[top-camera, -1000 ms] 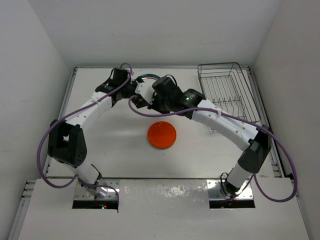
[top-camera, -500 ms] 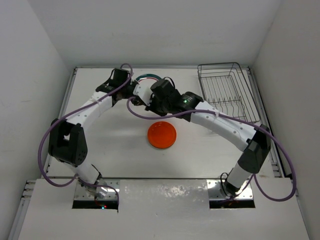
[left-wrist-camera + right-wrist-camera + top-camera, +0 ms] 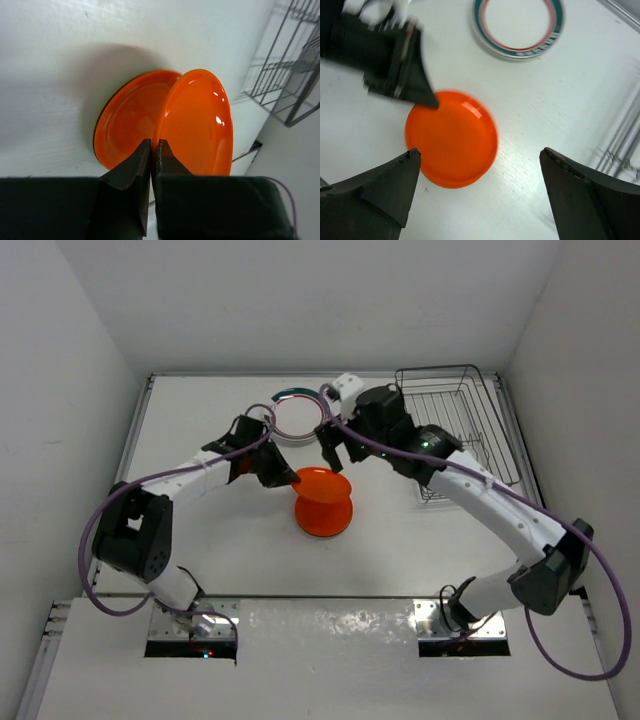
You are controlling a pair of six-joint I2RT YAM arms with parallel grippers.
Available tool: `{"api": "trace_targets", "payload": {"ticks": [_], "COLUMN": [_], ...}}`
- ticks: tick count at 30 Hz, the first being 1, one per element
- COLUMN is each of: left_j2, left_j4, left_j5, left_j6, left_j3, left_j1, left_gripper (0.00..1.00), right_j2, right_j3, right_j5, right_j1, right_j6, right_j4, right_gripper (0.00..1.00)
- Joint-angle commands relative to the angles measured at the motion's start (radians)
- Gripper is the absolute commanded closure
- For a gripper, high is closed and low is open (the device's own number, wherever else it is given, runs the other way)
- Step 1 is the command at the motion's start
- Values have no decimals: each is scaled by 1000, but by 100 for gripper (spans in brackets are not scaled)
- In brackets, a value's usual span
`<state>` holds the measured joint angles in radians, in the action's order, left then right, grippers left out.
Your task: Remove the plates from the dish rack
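Table (image 3: 400, 560): white, matte. Walls (image 3: 330, 300): plain white, enclosed it on three sides. Evenly, softly lit.

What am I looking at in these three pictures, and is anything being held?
The machine is a left arm and a right arm, bolted at the near edge of a table. One picture looks down from above; the other two come from a camera on each wrist. The left pincer is shut on the rim of an orange plate, tilted steeply over a second orange plate lying flat. The right pincer hangs open above them, holding nothing. Farther back lie a teal-rimmed white plate and, to the right, a wire dish rack.
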<state>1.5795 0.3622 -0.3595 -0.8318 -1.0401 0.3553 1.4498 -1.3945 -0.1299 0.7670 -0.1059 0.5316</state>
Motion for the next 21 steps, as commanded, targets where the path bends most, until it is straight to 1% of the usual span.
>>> {"api": "trace_targets", "payload": {"ticks": [1,2,4,5,6,7,8,9,10,13,14,16,17,18,20,21], "left_j2": [-33,-30,-23,-21,-13,-12,-9,-7,-9,-16,-21,-29,-33,-44,-55,-64], "left_j4": [-134,-137,-137,-137,-122,-106,-89,-47,-34,6,11,53,76,139,211,284], "left_j5": [45,48,51,50,54,59,68,91,97,128,131,168,188,242,325,420], "left_j6": [16,19,25,26,34,39,45,54,60,71,72,74,80,86,124,140], "left_j3": [20,23,22,20,18,14,3,-1,-1,17,23,20,-6,-27,-89,-160], "left_j1": [59,71,77,79,79,77,79,79,77,79,79,79,79,77,76,74], "left_gripper": [100,100,100,98,82,75,73,68,65,64,62,48,41,31,24,20], "right_j2": [-49,-57,-83,-91,-98,-112,-117,-123,-134,-154,-164,-169,-167,-166,-158,-155], "right_j3": [-60,-60,-49,-35,-29,-26,-21,-18,-15,-5,-3,-4,-9,-20,-35,-44], "right_j5": [-42,-40,-42,-50,-56,-72,-80,-89,-105,-120,-128,-131,-129,-132,-174,-200], "right_j1": [-90,-109,-138,-143,-146,-153,-155,-156,-163,-184,-192,-221,-233,-251,-265,-267], "right_j6": [-191,-221,-225,-227,-227,-229,-230,-232,-233,-236,-238,-245,-258,-262,-273,-272], "right_j4": [100,120,148,171,182,208,223,235,257,283,291,316,330,367,412,456], "right_gripper": [1,1,1,1,1,1,1,1,1,1,1,1,1,1,1,1]}}
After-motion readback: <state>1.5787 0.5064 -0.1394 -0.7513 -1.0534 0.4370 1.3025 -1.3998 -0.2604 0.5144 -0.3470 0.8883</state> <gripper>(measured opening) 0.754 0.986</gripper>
